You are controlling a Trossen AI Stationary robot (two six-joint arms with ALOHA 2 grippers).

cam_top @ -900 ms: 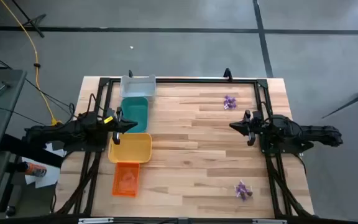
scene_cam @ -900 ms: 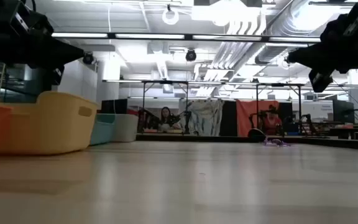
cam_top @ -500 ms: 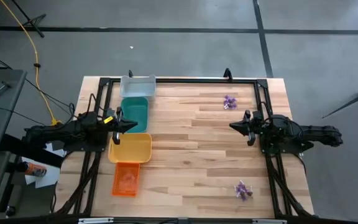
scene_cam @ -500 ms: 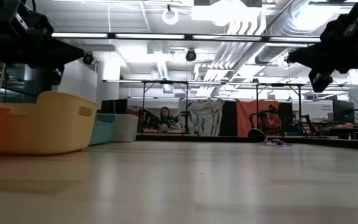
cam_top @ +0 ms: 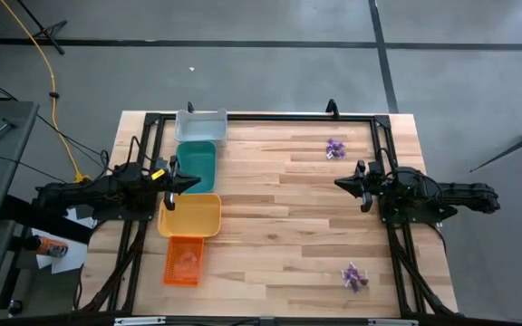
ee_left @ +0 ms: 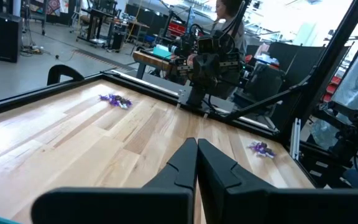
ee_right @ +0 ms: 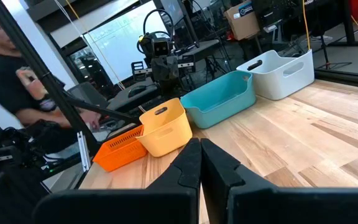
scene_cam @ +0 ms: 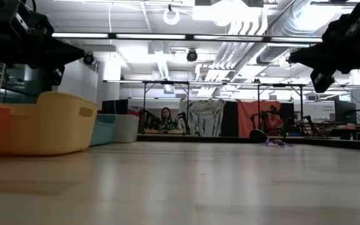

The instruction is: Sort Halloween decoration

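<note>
Both arms remain motionless; left pincer (cam_top: 191, 179) and right pincer (cam_top: 340, 183) closed, empty; purple Halloween decoration (cam_top: 335, 148) unsorted on worktop (cam_top: 279, 226).

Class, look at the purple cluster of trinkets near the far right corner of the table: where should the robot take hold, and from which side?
Probably from straight above, with the right tool, which is nearest and now shut. The far purple cluster lies flat and loose on the table, so open, then pinch one trinket at the cluster's edge, not the whole pile. Single shapes are too small to tell.
</note>
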